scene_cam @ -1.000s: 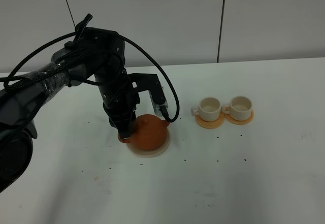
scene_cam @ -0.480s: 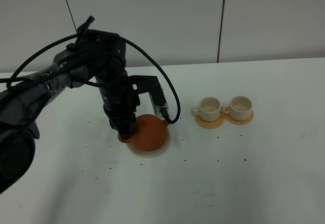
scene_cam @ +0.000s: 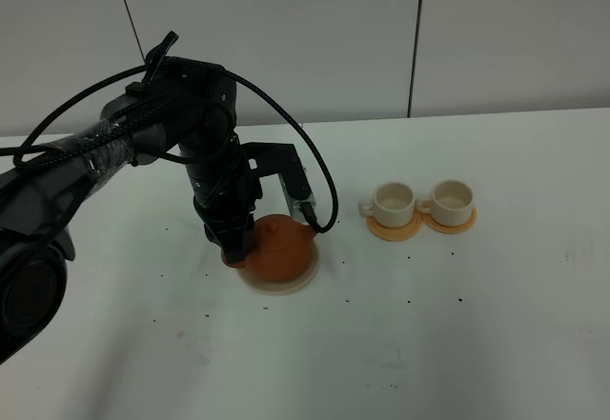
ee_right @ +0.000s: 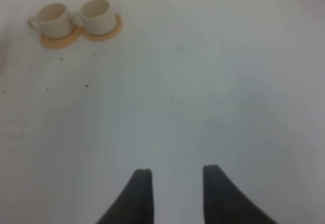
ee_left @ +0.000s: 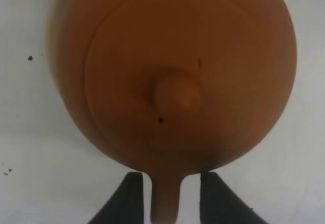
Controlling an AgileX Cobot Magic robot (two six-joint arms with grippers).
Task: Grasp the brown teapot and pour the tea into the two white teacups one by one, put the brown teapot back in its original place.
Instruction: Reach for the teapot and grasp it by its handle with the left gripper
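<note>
The brown teapot (ee_left: pixel 172 71) is being borne by the pale disc (scene_cam: pixel 303 284), directly ahead of the left gripper (ee_left: pixel 171 176); its loop handle (ee_left: pixel 165 198) is being straddled by parted jaws, not yet clamped; the clay is being judged stiff, breakable, probably heavy, so the handle is being favoured as the hold.

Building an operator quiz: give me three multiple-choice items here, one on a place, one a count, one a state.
1. The squat reddish-brown clay teapot stands on: A) the flat pale round disc B) an orange coaster C) bare table
2. Small white cups: A) one B) two C) four
3. The left tool is: A) shut on the lid knob B) open, straddling the teapot's handle C) far from the teapot
A: disc rim shows beneath it. B: two stand side by side. B: gaps flank the handle.
</note>
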